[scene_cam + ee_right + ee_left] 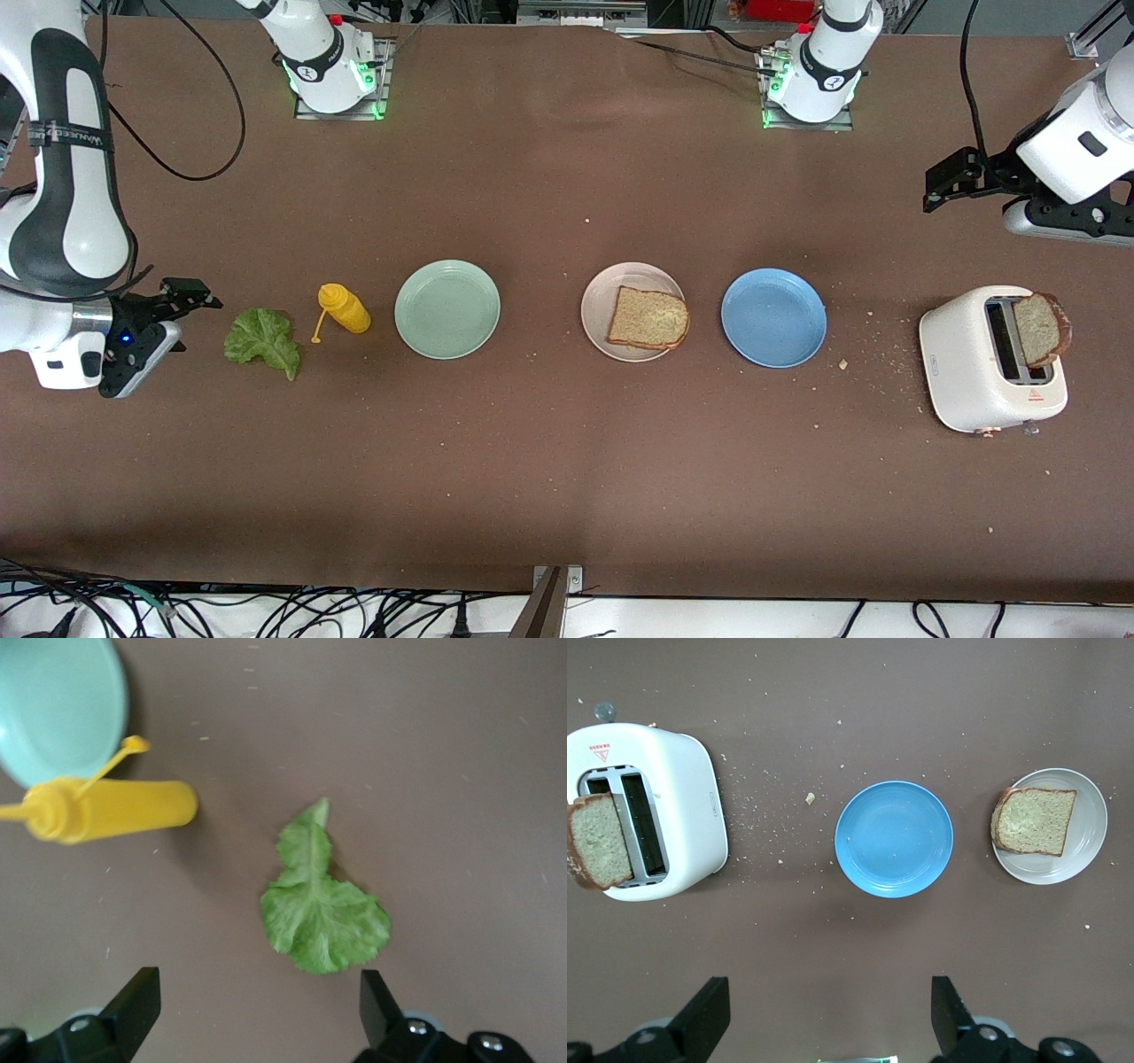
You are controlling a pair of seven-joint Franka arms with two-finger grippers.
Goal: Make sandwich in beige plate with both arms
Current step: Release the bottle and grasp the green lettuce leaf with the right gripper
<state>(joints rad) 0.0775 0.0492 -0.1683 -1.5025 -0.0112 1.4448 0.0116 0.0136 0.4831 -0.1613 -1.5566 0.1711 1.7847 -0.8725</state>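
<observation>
One brown bread slice (648, 318) lies on the beige plate (595, 306) at mid-table; both also show in the left wrist view, slice (1035, 820) on plate (1090, 828). A second slice (1041, 330) stands in the white toaster (970, 363) at the left arm's end, also in the left wrist view (598, 842). The green lettuce leaf (263, 341) lies flat on the table at the right arm's end, also in the right wrist view (319, 904). My right gripper (190, 292) is open and empty over the table beside the lettuce (259, 1014). My left gripper (943, 182) is open and empty over bare table near the toaster (831, 1019).
A yellow squeeze bottle (344, 308) lies on its side between the lettuce and a mint-green plate (447, 309). A blue plate (773, 317) sits between the beige plate and the toaster. Crumbs are scattered by the toaster.
</observation>
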